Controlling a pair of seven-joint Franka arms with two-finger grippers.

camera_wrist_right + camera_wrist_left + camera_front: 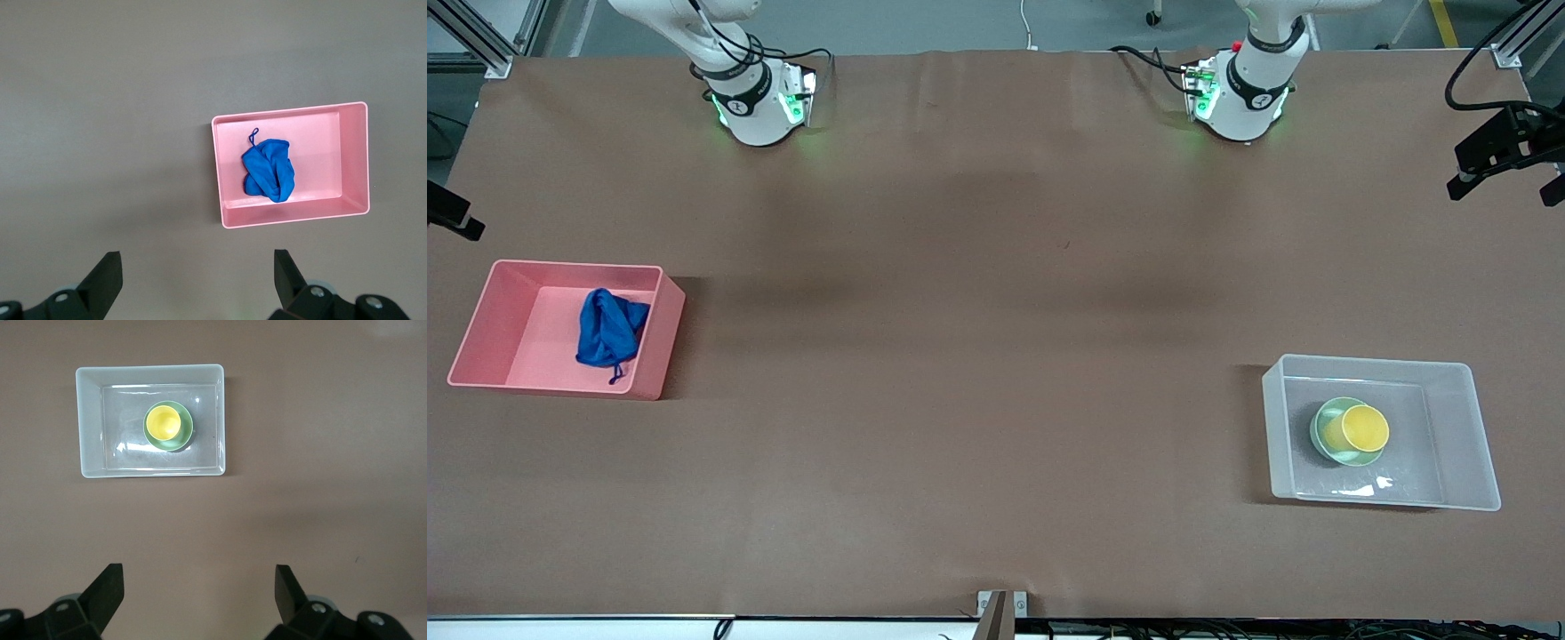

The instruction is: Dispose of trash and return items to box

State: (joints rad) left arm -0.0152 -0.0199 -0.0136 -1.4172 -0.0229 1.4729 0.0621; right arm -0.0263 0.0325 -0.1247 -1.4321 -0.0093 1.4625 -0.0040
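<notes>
Brown paper is covering the whole table (978, 267), matte and faintly creased. Toward the right arm's end, the pink bin (660, 342), opaque and rectangular, is holding the blue cloth (611, 327), crumpled soft with its thin string trailing. The right gripper (197, 283) is hanging high over the table near that bin, fingers spread wide and holding nothing. Toward the left arm's end, the clear box (1476, 436), translucent with rounded corners, is containing the mint bowl (1323, 418), and the yellow cup (1365, 428) is sitting inside the bowl, both smooth, round plastic. The left gripper (199, 600) is hovering high over the table near the box, likewise wide open and empty. Judging by this layout, the task is looking finished: trash binned, items boxed. Nothing is calling for another grasp; both arms are seemingly only needing to park.
</notes>
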